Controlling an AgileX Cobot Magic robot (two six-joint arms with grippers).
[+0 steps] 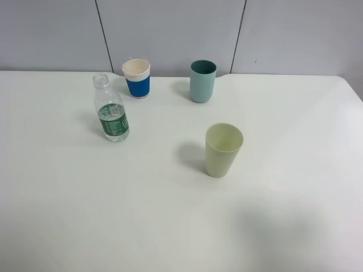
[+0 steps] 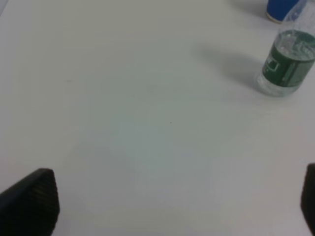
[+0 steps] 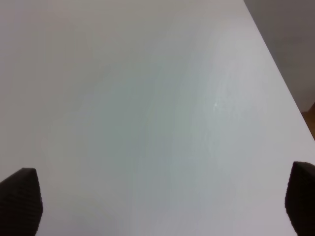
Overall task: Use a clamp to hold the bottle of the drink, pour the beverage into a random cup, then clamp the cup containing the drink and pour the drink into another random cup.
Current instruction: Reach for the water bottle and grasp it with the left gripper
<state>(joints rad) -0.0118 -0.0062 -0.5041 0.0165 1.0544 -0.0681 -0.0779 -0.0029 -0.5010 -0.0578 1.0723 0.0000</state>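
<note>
A small clear bottle (image 1: 111,110) with a green label and no cap stands upright at the left of the white table (image 1: 85,215), part full of clear liquid (image 1: 115,129). A pale yellow-green cup (image 1: 223,149) stands near the middle. A teal cup (image 1: 202,80) stands at the back. Neither arm shows in the exterior high view. My left gripper (image 2: 172,201) is open over bare table, with the bottle (image 2: 287,63) some way ahead of it. My right gripper (image 3: 162,201) is open too, its black fingertips (image 3: 22,199) wide apart above bare table.
A white paper cup with a blue band (image 1: 136,78) stands at the back, between the bottle and the teal cup; its base (image 2: 283,10) shows in the left wrist view. A grey panelled wall (image 1: 170,28) runs behind the table. The table's edge (image 3: 275,69) appears in the right wrist view.
</note>
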